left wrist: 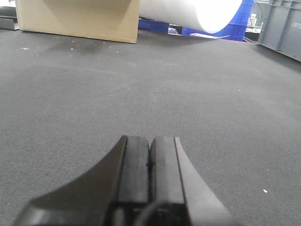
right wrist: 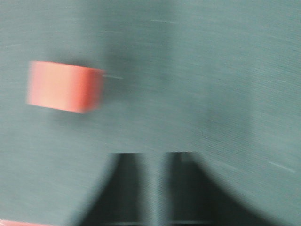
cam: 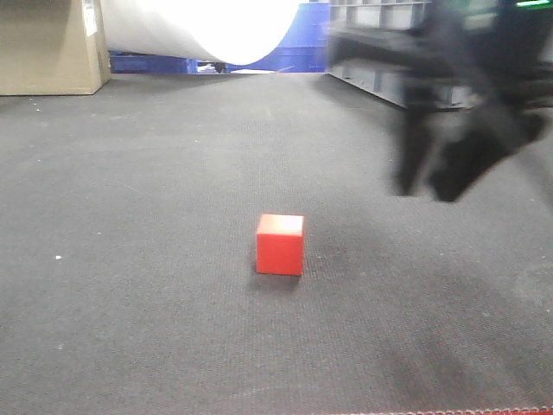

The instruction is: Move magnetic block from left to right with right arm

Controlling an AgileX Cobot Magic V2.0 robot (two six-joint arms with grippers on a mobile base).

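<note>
Red strip of edging (cam: pixel 458 411) runs along the bottom of the front view, nearest the lens. Dark grey textured mat (cam: pixel 130 259) covers the whole work surface, with a few pale specks on it. At the back: tan cardboard box (cam: pixel 47 43) at left, big white rolled cylinder (cam: pixel 216 26) in the middle, blue crates (cam: pixel 302 39) behind it, grey plastic bins (cam: pixel 371 35) at right.

Small matte red cube, the magnetic block (cam: pixel 280 245), sits flat on the mat near the centre of the front view, alone, nothing touching it.

Black right arm's gripper (cam: pixel 428 190) hangs above the mat, up and to the right of the block, well apart from it, heavily blurred. Its 2 fingers show a narrow gap in the right wrist view (right wrist: pixel 153 188), nothing between them. The block (right wrist: pixel 63 87) lies up-left of the fingertips in that view, outside the jaws.

Black left gripper (left wrist: pixel 149 155) is held well above the mat, pointing forward, its 2 pads pressed together, holding nothing. No block shows in that view.
</note>
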